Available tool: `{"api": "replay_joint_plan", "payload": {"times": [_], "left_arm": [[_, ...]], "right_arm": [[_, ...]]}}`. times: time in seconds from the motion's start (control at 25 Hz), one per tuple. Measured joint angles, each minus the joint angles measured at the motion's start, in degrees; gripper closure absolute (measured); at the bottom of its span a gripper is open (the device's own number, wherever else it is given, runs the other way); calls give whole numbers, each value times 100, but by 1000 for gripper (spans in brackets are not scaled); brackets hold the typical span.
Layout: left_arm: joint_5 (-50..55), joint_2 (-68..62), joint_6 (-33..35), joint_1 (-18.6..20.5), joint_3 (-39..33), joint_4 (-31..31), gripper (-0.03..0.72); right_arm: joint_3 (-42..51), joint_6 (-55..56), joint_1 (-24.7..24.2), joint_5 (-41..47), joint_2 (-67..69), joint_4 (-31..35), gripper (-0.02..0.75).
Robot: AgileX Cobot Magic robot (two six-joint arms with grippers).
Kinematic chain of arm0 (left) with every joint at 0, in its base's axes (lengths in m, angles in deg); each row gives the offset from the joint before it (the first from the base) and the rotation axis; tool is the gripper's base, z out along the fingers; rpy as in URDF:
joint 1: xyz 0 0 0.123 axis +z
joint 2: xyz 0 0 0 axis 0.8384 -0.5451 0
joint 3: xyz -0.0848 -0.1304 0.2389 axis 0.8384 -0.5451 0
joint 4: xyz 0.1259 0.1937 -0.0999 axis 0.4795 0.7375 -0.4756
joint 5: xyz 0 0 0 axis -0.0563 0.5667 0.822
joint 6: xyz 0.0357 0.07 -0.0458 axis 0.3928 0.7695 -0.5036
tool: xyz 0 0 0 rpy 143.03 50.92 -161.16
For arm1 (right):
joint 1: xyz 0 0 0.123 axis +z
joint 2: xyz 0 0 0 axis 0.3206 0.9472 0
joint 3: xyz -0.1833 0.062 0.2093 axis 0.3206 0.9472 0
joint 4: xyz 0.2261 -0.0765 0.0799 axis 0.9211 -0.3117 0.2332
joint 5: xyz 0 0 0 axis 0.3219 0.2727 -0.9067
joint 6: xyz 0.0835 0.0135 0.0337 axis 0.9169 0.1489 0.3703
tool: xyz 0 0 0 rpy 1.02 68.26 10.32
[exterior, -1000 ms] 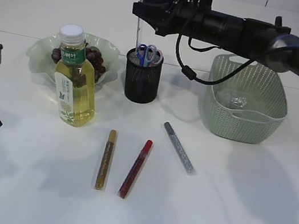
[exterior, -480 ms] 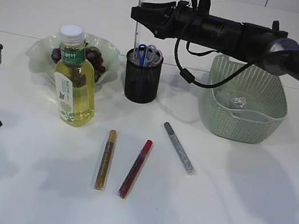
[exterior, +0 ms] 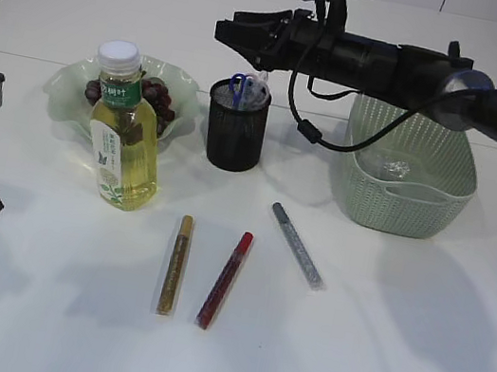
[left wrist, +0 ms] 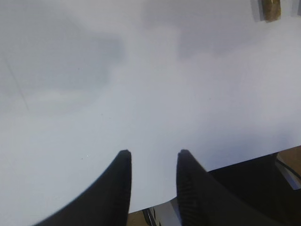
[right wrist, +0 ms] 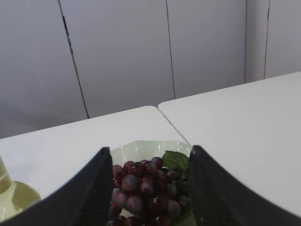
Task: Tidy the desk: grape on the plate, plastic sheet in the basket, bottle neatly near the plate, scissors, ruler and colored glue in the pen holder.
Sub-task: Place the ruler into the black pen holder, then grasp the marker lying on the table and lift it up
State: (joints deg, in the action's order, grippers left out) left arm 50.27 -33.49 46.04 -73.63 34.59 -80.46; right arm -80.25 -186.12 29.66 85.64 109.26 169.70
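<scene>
The left gripper [left wrist: 151, 162] sits low at the near left edge of the table [exterior: 371, 362], its two dark fingers parted with bare tabletop between them and nothing in its grasp. In the left wrist view only the end of the gold glue pen [left wrist: 271, 8] shows, far ahead and to the right of those fingers.

Beyond that gripper and toward the middle lie the three glue pens: the gold one, the red glue pen [exterior: 224, 279] just beside it, and the silver glue pen [exterior: 297, 245] a little farther on, angled away. The bottle [exterior: 124, 137] stands upright farther back on the left, right in front of the plate [exterior: 65, 88], which carries the grapes [exterior: 156, 96].

The right arm reaches in level from the right, stretched out across the basket [exterior: 410, 164] with its forearm nearly horizontal. The right gripper [exterior: 239, 32] hangs above and just behind the pen holder [exterior: 236, 127], fingers spread and empty. Directly beneath it the scissors [exterior: 238, 86] stand handles-up in the holder; a pale strip beside them may be the ruler, though that is hard to tell. The right wrist view looks between the fingers to the grapes and plate ahead. The plastic sheet [exterior: 392, 166] lies in the basket, under the forearm.
</scene>
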Motion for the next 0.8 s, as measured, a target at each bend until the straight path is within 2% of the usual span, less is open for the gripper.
{"api": "replay_joint_plan", "payload": {"times": [0.28,0.4,0.48,0.64,0.8], "left_arm": [[0,0,0,0,0,0,448],[0,0,0,0,0,0,448],[0,0,0,0,0,23,448],[0,0,0,0,0,33,448],[0,0,0,0,0,33,448]], "right_arm": [[0,664,0,-174,-169,-61,323],[0,1284,0,-450,-555,-496,321],[0,2011,0,-784,-899,-1231,321],[0,4434,0,-1126,-1655,-3438,321],[0,6940,23,-393,-2384,-5562,321]]}}
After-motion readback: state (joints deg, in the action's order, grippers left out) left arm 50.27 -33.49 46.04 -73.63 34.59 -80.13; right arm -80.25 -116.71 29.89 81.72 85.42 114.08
